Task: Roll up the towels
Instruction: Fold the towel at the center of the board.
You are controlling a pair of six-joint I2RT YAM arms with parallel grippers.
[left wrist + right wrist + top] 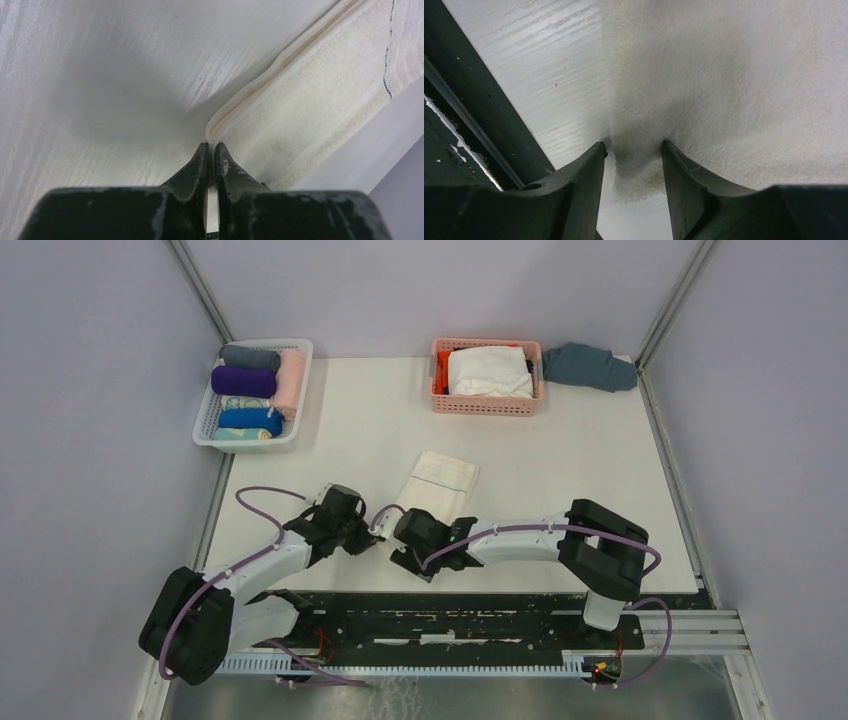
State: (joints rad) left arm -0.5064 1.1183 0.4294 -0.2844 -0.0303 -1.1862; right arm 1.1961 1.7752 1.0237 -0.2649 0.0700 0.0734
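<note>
Folded cream towel (441, 480) lies flat on the white surface (370, 420); both wrists meet at its near edge.

Left arm (255, 568): stretched low, reaching forward and inward to the towel's near-left corner. Left fingers (199, 161) are pressed together, tips touching the layered edge at that corner. Cannot tell whether any cloth is pinched.

Right arm (520, 537): elbow bent, forearm lying across along the towel's near side, wrist low. Right fingers (585, 175) are spread apart, straddling a towel corner that lies between them on the surface.
</note>
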